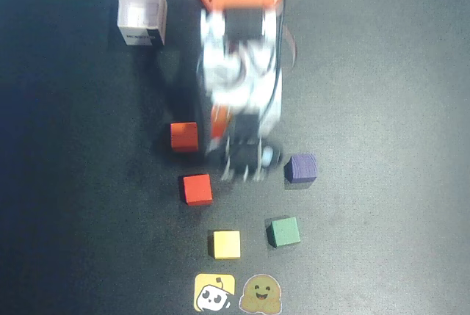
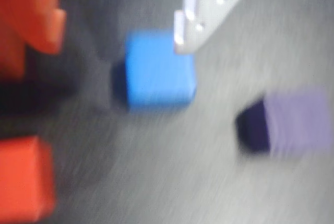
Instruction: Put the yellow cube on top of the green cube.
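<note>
The yellow cube (image 1: pixel 226 244) sits near the front of the dark mat, and the green cube (image 1: pixel 283 232) lies a short way to its right; neither shows in the wrist view. My gripper (image 1: pixel 242 162) hangs blurred over the middle of the mat, well behind both cubes. In the wrist view the gripper (image 2: pixel 117 41) is open, with an orange finger (image 2: pixel 44 20) at the left and a white finger (image 2: pixel 195 15) at the right. Nothing is between them. A blue cube (image 2: pixel 156 72) lies just under the white finger's tip.
A purple cube (image 1: pixel 301 168) (image 2: pixel 295 122) lies right of the gripper. A red cube (image 1: pixel 197 189) (image 2: pixel 23 179) and an orange-red cube (image 1: pixel 184 136) lie to its left. A white open box (image 1: pixel 142 12) stands at the back left. Two flat stickers (image 1: pixel 214 293) (image 1: pixel 262 294) lie at the front edge.
</note>
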Robot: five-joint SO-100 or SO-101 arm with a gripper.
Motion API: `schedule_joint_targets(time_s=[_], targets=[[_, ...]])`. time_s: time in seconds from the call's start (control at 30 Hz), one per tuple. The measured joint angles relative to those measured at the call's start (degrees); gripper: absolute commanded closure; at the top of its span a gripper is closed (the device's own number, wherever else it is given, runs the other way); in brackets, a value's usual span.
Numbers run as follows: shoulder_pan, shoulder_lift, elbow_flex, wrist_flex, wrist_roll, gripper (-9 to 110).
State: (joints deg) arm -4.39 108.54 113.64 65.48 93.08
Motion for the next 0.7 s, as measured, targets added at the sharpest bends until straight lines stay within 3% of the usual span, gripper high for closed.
schedule_joint_targets(time_s=[0.3, 0.7], targets=[[1.23, -21.53, -16.7, -2.81, 0.0, 79], [1.23, -36.3, -31.55, -2.81, 0.0, 79]])
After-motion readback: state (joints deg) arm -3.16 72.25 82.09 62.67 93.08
